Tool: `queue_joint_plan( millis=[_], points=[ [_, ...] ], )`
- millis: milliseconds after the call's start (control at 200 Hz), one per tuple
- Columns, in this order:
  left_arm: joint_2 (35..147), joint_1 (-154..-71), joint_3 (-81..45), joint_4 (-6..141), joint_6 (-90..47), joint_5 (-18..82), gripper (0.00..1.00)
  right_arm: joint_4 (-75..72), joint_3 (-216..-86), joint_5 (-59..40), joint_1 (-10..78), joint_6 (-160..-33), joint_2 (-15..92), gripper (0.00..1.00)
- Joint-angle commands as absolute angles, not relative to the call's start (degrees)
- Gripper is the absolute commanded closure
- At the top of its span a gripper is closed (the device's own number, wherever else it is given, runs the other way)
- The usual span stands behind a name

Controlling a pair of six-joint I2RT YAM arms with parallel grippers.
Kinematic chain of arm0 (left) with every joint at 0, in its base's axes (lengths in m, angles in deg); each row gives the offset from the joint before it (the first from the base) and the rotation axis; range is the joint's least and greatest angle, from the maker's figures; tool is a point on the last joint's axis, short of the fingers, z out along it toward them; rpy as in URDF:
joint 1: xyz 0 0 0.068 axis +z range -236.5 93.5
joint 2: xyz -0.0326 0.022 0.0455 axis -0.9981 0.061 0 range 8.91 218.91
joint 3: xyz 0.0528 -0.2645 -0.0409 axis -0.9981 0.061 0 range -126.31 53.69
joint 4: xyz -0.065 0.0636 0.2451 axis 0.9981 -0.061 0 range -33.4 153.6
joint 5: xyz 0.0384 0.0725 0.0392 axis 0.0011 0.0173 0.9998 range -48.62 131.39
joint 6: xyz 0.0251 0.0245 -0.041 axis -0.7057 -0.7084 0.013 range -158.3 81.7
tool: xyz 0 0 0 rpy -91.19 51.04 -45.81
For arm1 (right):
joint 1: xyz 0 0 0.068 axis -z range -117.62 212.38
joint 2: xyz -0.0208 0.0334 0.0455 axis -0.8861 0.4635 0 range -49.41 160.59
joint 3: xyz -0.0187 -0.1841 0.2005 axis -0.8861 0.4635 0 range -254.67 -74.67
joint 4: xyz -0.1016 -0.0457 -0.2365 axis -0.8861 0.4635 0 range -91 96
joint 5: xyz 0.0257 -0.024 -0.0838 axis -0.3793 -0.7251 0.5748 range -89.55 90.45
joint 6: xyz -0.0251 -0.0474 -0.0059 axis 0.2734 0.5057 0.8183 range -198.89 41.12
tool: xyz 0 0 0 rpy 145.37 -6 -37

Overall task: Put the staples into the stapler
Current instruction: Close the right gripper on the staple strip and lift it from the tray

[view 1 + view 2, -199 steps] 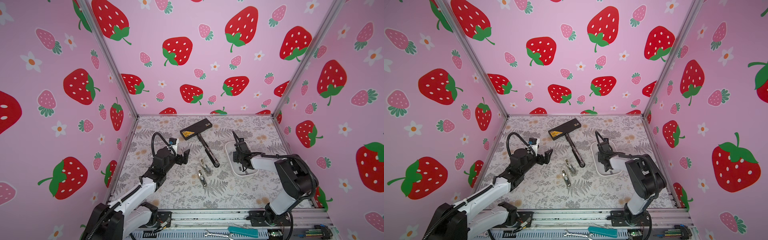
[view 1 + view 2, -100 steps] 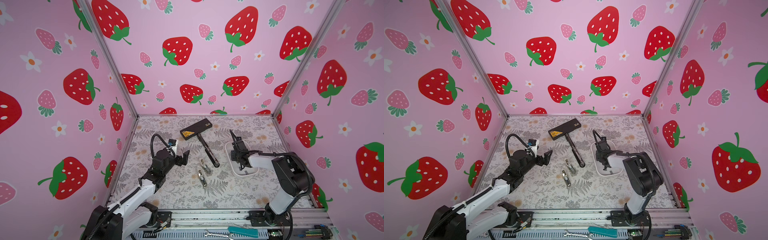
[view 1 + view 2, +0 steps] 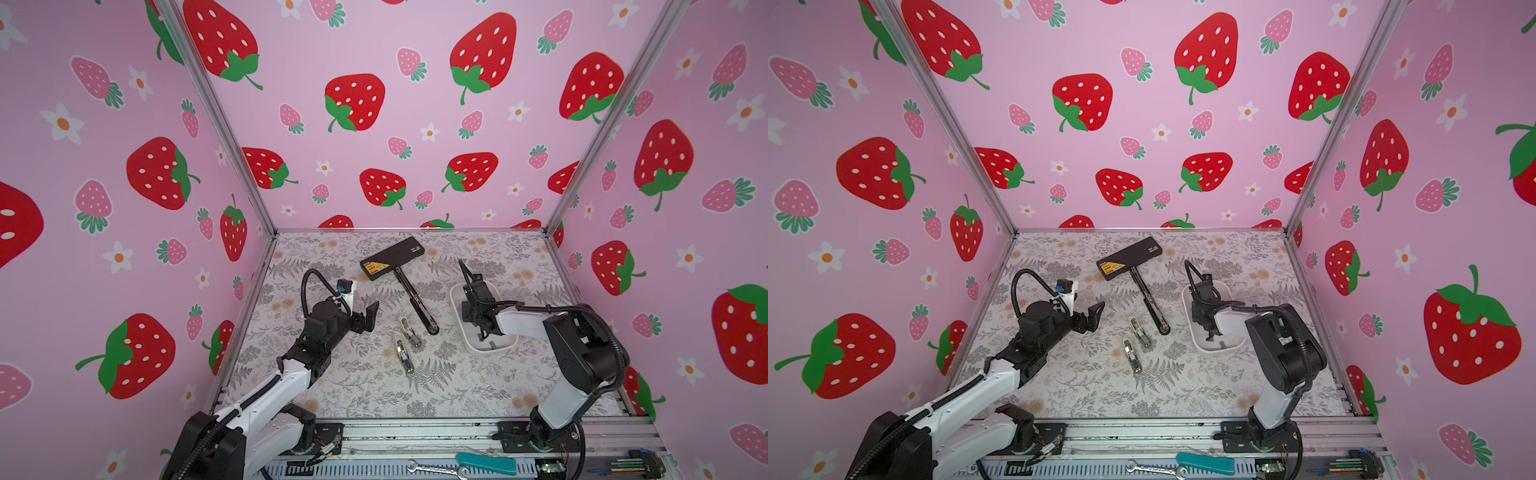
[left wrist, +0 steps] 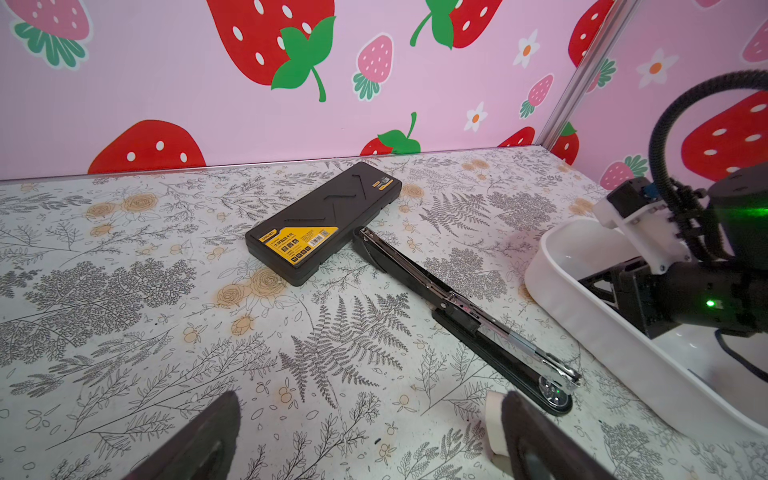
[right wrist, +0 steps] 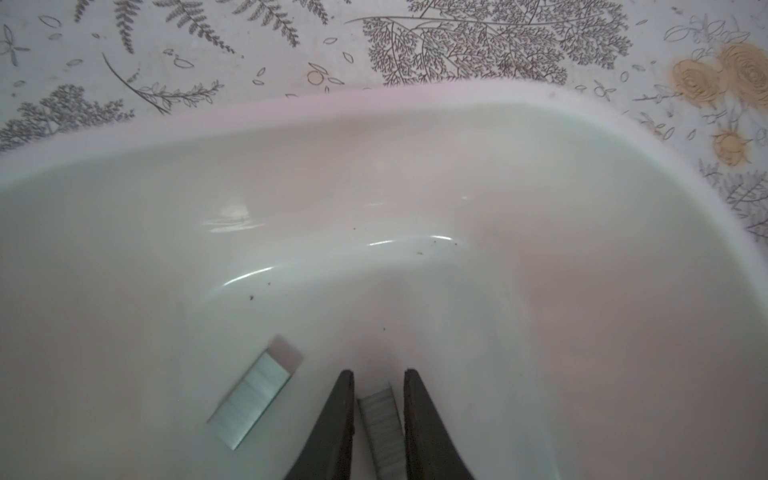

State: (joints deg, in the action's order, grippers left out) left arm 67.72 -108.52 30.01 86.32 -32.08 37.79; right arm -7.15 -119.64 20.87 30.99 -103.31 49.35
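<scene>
Right hand (image 5: pixel 379 376): nearly closed, fingers either side of one staple strip (image 5: pixel 380 419) inside white tray (image 5: pixel 415 95); barely shifted since a second ago.
Second staple strip (image 5: pixel 249 399): loose on tray floor, just beside.
Left hand (image 4: pixel 370 401): spread wide, empty, unmoved, near stapler (image 4: pixel 457 307) on bench (image 4: pixel 124 291).

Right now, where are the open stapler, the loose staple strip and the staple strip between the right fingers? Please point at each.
open stapler (image 4: pixel 465 309): left wrist view, middle of its metal rail.
loose staple strip (image 5: pixel 249 399): right wrist view, centre of its flat top.
staple strip (image 5: pixel 382 424) between the right fingers: right wrist view, its visible middle.
</scene>
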Motion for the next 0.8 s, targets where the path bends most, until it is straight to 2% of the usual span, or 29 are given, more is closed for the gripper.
queue_joint_plan(
  millis=[0, 310, 450, 640, 795],
  points=[
    [67.5, -108.5, 30.4, 88.5, -32.2, 37.5, 0.01, -1.6, -118.0, 19.5, 30.5, -104.2, 50.0, 0.77],
    [66.6, -108.6, 30.7, 88.2, -32.0, 37.2, 0.01, -1.8, -118.1, 19.5, 30.5, -104.3, 50.1, 0.89],
    [66.3, -108.6, 30.8, 88.5, -31.9, 36.7, 0.01, -2.3, -117.4, 19.7, 30.5, -104.2, 48.8, 0.90],
    [64.5, -108.6, 30.8, 87.1, -31.0, 32.4, 0.01, -6.3, -113.8, 20.1, 30.5, -103.2, 43.1, 0.91],
    [61.2, -108.6, 32.7, 87.2, -30.2, 33.1, 0.01, -8.3, -109.8, 21.2, 29.1, -102.7, 34.4, 0.93]
  ],
)
